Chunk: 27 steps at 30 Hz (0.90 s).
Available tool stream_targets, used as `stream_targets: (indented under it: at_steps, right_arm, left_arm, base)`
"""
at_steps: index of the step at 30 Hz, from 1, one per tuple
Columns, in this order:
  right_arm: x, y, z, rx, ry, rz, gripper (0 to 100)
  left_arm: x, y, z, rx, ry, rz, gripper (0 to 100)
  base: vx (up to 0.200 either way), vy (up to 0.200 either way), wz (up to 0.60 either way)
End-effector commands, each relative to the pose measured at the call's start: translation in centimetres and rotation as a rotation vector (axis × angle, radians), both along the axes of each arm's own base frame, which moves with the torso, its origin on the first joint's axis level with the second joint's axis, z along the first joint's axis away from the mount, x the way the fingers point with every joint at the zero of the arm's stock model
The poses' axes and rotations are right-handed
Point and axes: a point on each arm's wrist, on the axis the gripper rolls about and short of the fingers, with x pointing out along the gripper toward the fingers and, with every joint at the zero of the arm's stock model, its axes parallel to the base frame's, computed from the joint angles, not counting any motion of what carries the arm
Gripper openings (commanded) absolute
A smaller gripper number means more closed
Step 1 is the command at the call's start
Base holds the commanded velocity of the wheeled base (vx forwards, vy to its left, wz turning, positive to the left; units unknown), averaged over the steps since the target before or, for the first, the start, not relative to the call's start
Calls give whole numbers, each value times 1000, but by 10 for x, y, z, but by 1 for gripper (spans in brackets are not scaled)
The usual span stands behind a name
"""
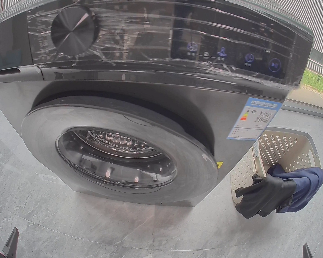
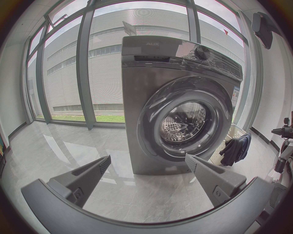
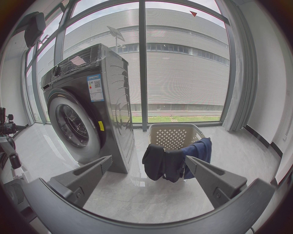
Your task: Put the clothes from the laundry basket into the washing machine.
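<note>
clothes [image 1: 272, 191] dark, limp, draped | laundry basket [image 1: 289, 145] perforated plastic | washing machine [image 1: 134, 94] round door

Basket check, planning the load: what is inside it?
A black garment and a blue garment hang over the basket's front rim. Its bottom is hidden behind them.

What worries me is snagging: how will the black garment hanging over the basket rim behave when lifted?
Probably floppy: the black garment hangs in limp folds over the rim of the laundry basket, so it should sag from any pinch. Likely light: the cloth looks thin. It overlaps the blue garment, so lifting one may drag the other along.
</note>
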Motion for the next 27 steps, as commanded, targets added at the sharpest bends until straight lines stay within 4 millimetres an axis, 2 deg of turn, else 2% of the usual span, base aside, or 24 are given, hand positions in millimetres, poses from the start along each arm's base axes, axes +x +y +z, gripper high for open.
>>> stream_targets:
  at_steps: [1,13,27]
  right_arm:
    - [1,0,-5,0,10,0,100]
    - [1,0,-5,0,10,0,100]
    - [1,0,-5,0,10,0,100]
  left_arm:
    - [0,0,-4,0,3,0,100]
    - [0,0,-4,0,3,0,100]
    - [0,0,-4,-2,3,0,100]
  base:
    - [0,200,0]
    - [0,17,0]
    - [0,186,0]
